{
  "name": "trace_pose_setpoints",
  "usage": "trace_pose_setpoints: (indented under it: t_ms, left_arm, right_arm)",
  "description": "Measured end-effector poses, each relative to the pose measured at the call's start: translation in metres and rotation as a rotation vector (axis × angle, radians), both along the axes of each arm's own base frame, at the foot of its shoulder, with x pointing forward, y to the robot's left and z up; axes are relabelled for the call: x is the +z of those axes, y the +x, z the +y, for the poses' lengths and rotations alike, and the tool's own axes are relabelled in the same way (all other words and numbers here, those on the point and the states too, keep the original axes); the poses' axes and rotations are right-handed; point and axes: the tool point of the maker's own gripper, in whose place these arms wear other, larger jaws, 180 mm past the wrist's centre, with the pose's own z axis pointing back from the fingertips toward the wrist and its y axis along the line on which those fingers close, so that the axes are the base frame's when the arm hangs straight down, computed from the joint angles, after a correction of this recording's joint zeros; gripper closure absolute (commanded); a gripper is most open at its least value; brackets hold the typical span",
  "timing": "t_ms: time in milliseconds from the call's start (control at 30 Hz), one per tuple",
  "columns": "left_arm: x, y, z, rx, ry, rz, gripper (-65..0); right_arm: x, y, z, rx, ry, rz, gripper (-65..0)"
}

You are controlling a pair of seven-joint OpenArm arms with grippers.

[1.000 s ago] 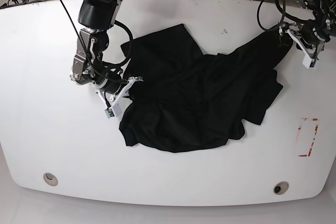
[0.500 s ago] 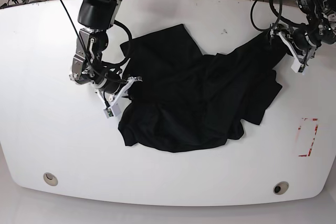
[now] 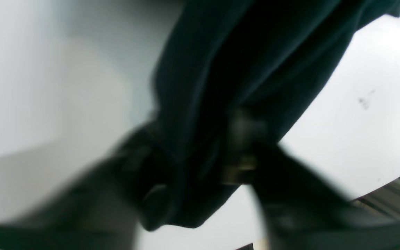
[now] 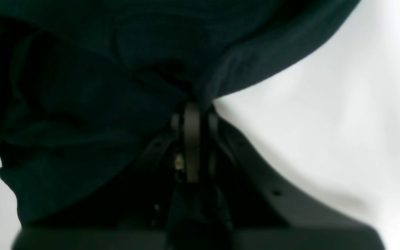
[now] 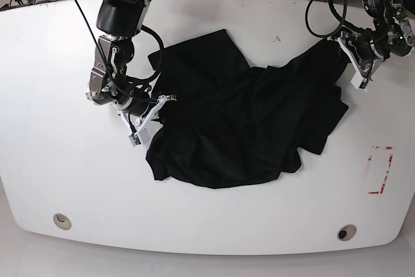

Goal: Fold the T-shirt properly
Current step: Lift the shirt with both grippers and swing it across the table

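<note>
The black T-shirt point(image 5: 240, 121) lies crumpled across the middle of the white table point(image 5: 65, 180). My right gripper point(image 5: 157, 105) sits at the shirt's left edge in the base view. In the right wrist view this gripper point(image 4: 192, 104) is shut, pinching the hem of the T-shirt point(image 4: 99, 69). My left gripper point(image 5: 350, 56) is at the shirt's far right corner. The left wrist view is blurred, but a bunch of the T-shirt point(image 3: 241, 52) fills the gap of the left gripper point(image 3: 196, 139), with both fingers against it.
A red-outlined rectangle point(image 5: 379, 170) is marked on the table near its right edge. Two round holes point(image 5: 62, 220) point(image 5: 347, 232) sit near the front edge. Cables hang behind the table's far edge by both arms.
The left gripper has moved in over the shirt's right corner and closed onto the cloth. The right gripper and the rest of the shirt have stayed put.
</note>
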Motion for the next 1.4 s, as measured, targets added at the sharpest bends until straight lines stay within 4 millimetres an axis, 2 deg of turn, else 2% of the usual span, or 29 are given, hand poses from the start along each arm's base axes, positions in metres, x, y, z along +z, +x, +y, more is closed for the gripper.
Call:
trace_pose_setpoints:
  t_ms: [33, 167, 300, 400, 567, 733, 800, 967, 1033, 1200, 1400]
  left_arm:
    - [-0.001, -0.001, 0.0, -0.001, 0.002, 0.006, 0.0]
    - [-0.001, -0.001, 0.0, -0.005, 0.004, 0.011, 0.0]
    - [0.004, 0.001, 0.002, -0.02, 0.03, 0.022, 0.0]
    - [0.021, 0.013, 0.011, -0.029, 0.076, -0.017, 0.0]
    - [0.067, 0.042, 0.031, 0.004, 0.151, -0.165, 0.0]
    - [0.101, 0.064, 0.034, -0.033, 0.227, -0.249, 0.0]
    - [0.12, 0.078, 0.035, -0.056, 0.264, -0.29, 0.0]
    - [0.188, 0.12, 0.038, -0.052, 0.315, -0.497, 0.0]
    - [0.209, 0.133, 0.039, -0.039, 0.321, -0.556, 0.0]
    - [0.268, 0.161, 0.04, -0.015, 0.334, -0.709, 0.0]
    - [0.339, 0.184, 0.042, 0.02, 0.386, -0.873, 0.0]
  right_arm:
    - [0.002, 0.0, 0.0, 0.0, -0.003, -0.006, 0.0]
    - [0.016, 0.004, -0.005, -0.005, -0.024, -0.054, 0.0]
    - [0.033, 0.01, -0.021, -0.074, -0.026, -0.103, 0.0]
    - [0.04, 0.012, -0.039, -0.133, -0.036, -0.122, 0.0]
    - [0.047, 0.01, -0.06, -0.139, -0.103, -0.136, 0.0]
    - [0.066, 0.014, -0.077, -0.147, -0.148, -0.192, 0.0]
    - [0.072, 0.015, -0.082, -0.144, -0.172, -0.208, 0.0]
    - [0.098, 0.025, -0.104, -0.15, -0.241, -0.273, 0.0]
    - [0.109, 0.031, -0.111, -0.154, -0.257, -0.301, 0.0]
    - [0.142, 0.049, -0.131, -0.164, -0.309, -0.374, 0.0]
    - [0.189, 0.07, -0.153, -0.187, -0.359, -0.473, 0.0]
